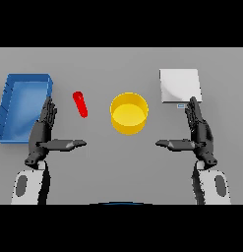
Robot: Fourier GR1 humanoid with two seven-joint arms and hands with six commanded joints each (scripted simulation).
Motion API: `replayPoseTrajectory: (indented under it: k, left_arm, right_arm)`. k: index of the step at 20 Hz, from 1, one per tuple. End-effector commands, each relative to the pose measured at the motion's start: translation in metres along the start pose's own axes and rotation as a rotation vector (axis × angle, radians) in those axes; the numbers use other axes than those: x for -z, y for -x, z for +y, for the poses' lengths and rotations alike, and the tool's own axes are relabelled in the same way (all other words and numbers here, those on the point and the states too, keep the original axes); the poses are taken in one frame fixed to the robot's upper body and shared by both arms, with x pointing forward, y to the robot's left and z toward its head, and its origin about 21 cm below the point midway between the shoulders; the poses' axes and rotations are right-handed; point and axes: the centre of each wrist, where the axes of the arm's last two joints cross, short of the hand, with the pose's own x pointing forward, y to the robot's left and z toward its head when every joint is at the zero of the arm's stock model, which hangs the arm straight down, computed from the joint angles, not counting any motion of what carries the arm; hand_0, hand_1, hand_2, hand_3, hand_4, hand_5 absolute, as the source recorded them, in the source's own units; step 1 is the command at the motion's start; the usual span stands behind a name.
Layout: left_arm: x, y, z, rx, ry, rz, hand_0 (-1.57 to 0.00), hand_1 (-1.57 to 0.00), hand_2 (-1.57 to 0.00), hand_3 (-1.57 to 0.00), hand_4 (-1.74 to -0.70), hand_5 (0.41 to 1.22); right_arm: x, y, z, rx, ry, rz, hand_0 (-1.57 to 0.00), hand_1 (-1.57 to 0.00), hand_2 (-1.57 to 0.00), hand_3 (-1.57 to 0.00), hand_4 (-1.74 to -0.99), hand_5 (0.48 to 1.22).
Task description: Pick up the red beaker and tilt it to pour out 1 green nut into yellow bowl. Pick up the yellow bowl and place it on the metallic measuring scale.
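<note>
Resting flat-fingered over the near counter (121,162), both hands released and holding nothing: left hand (44,134) near the blue tray (10,106), right hand (199,134) just near of the metal scale (179,84). Standing to the right of the left hand, apart from it: the red beaker (80,104), slim and leaning. Sitting mid-counter between beaker and scale: the yellow bowl (129,113), nothing visible inside. No green nut to be made out; presumably inside the beaker.

Likely trouble from here:
- Knocking the narrow beaker over with an off-centre reach, rolling it left toward the tray.
- Tilting too steeply or too fast, sending out more than one nut.
- Pouring short of the bowl's rim, dropping the nut on the counter.
- Pinching the bowl by one wall only, tipping it on the way right to the scale.
- Setting the bowl off the plate's edge.
</note>
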Motion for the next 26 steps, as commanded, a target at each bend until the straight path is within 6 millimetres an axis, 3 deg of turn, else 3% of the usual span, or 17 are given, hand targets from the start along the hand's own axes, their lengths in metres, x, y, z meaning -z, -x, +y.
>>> replayPoseTrajectory:
  k: [1,6,7,9,14,21,26]
  left_arm:
    - [-0.001,0.0,-0.001,-0.001,0.0,-0.001,0.0,0.0,0.0,0.0,-1.14,0.66]
    - [-0.008,0.0,-0.006,0.0,-0.001,-0.011,0.0,0.0,0.0,0.0,-1.14,0.66]
    - [-0.018,-0.005,-0.008,0.075,0.045,-0.053,0.0,0.0,0.0,0.0,-1.14,0.66]
    - [-0.037,-0.014,-0.013,0.148,0.087,-0.083,0.0,0.0,0.0,0.0,-1.14,0.66]
    - [-0.041,-0.025,-0.014,0.202,0.104,-0.009,0.0,0.0,0.0,0.0,-1.14,0.652]
    - [0.003,-0.009,-0.015,0.205,0.114,0.063,0.0,0.0,0.0,0.0,-1.17,0.648]
    - [0.037,0.004,-0.013,0.23,0.13,0.068,0.0,0.0,0.0,0.0,-1.18,0.637]
  right_arm:
    - [0.001,0.0,0.0,0.001,0.001,0.001,0.0,0.0,0.0,0.0,-1.071,0.578]
    - [0.006,0.0,0.003,-0.003,0.0,0.006,0.0,0.0,0.0,0.0,-1.071,0.578]
    - [0.0,-0.007,0.001,-0.154,-0.008,-0.084,0.0,0.0,0.0,0.0,-1.071,0.578]
    - [-0.01,-0.013,0.003,-0.293,-0.029,-0.161,0.0,0.0,0.0,0.0,-1.066,0.576]
    - [-0.017,-0.014,0.008,-0.318,-0.052,-0.142,0.0,0.0,0.0,0.0,-1.118,0.6]
    - [-0.013,-0.018,0.007,-0.251,-0.09,-0.145,0.0,0.0,0.0,0.0,-1.209,0.627]
    - [-0.013,-0.016,0.006,-0.241,-0.09,-0.152,0.0,0.0,0.0,0.0,-1.229,0.626]
